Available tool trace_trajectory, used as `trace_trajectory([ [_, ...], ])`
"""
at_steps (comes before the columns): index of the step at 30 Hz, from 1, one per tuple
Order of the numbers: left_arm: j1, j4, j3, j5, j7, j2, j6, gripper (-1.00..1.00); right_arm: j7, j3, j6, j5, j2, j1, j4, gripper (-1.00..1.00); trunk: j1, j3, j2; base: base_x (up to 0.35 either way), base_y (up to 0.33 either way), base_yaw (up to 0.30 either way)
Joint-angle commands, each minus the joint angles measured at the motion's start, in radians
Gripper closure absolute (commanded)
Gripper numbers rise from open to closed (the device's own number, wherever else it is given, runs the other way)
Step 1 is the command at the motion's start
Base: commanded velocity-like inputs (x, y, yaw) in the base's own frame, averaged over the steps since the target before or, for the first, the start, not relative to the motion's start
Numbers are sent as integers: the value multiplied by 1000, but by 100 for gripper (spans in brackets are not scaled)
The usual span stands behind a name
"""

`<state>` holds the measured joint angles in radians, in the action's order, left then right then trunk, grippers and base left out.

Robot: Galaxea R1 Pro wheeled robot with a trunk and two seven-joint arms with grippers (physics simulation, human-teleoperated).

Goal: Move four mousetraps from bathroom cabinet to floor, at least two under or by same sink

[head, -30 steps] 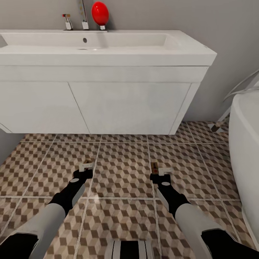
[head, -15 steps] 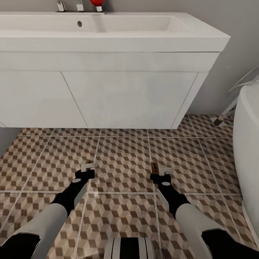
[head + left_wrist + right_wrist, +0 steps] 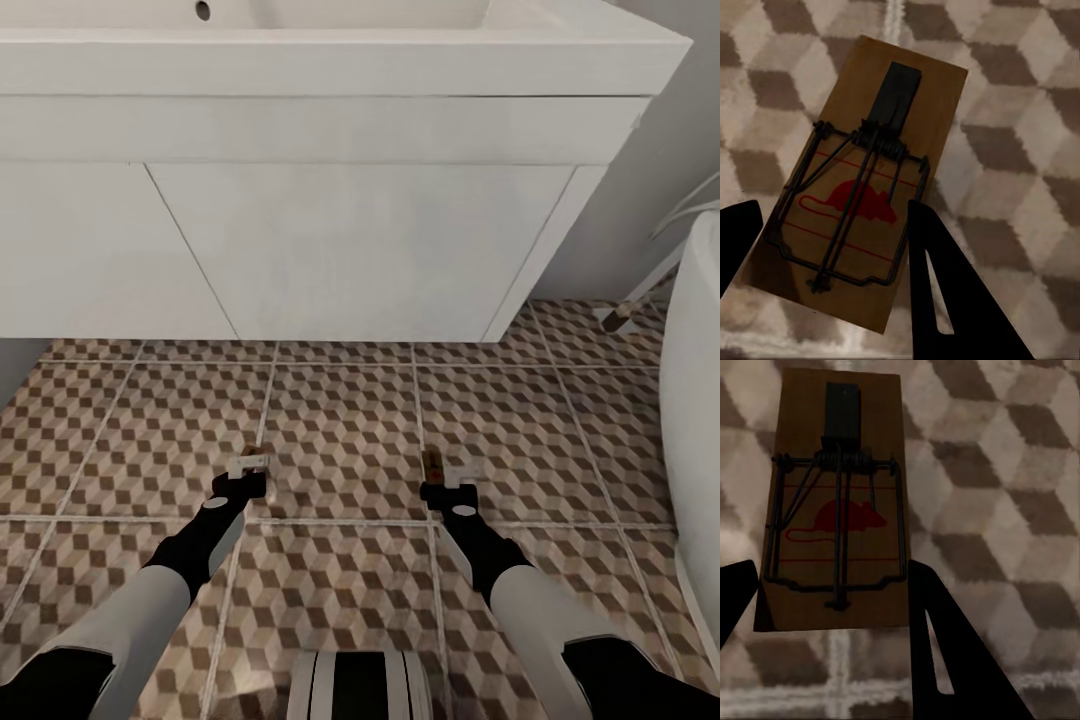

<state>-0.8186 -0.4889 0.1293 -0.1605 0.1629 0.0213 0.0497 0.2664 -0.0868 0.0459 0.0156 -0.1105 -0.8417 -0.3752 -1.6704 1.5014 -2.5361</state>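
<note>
Sink (image 3: pixel 330 200) looms larger and higher in the head view than a second ago; taps gone off the top. The view moved, not the traps. I've rolled closer. Left gripper (image 3: pixel 245 478) closed on a trap (image 3: pixel 859 184), fingers at its two long edges; right gripper (image 3: pixel 445 482) closed on another trap (image 3: pixel 836 502) the same way. Both hang low over the floor (image 3: pixel 345 440), just short of the sink front. Judgement: near enough to set both down beside it.
</note>
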Motion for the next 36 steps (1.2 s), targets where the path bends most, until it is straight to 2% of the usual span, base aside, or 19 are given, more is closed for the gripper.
trace_trajectory([
  [1,0,-2,9,-10,8,1,5,100,8,-8,5,1,1,0,-1,100,0,5,-1,0,0,0],
  [13,1,-1,9,-10,6,0,4,100,8,-8,5,3,1,0,-2,100,-6,51,-3,0,0,0],
  [21,0,-2,9,-10,10,0,3,100,13,0,5,1,9,0,-13,100,-6,51,-3,0,0,0],
  [24,0,-2,9,-10,11,0,3,100,13,21,5,-11,39,0,-15,100,-6,51,-3,0,0,0],
  [25,0,-2,9,-10,12,0,2,100,11,31,6,-20,59,0,-17,100,-6,51,-3,0,0,0],
  [30,0,-2,9,-10,13,-1,3,100,8,48,6,-54,119,0,-19,100,-6,51,-3,0,0,0],
  [36,0,-3,9,-9,13,0,4,100,7,52,9,-73,132,0,-19,100,-6,51,-3,0,0,0],
])
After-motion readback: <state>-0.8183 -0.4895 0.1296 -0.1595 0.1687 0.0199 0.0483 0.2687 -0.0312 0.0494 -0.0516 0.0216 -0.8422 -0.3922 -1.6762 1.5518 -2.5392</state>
